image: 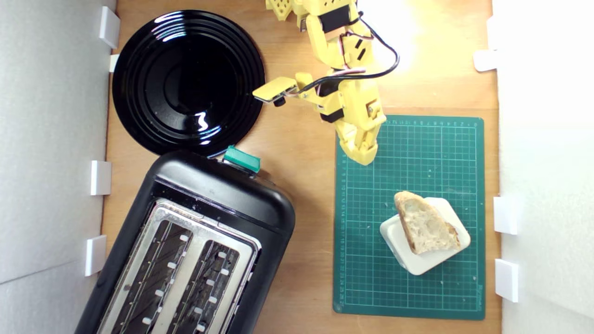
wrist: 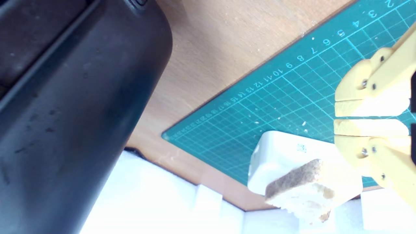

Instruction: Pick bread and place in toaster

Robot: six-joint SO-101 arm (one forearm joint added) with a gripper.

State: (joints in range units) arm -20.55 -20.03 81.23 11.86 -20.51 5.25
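Closed, empty pincer (wrist: 370,117) hovers near holey, tan-crusted bread (image: 426,223) on white block (image: 420,262).

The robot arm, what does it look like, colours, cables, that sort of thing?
The arm is yellow printed plastic in blocky segments with black servo motors set in. A black cable and thin pink-and-white wires loop along it. The gripper has two flat yellow fingers with small screws. A flat paddle-shaped part sticks out sideways.

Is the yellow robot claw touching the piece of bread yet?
Apart. In the exterior view, bare green cutting mat shows between the yellow gripper and the wedge-shaped slice of crusty bread, which lies on a rounded white square block.
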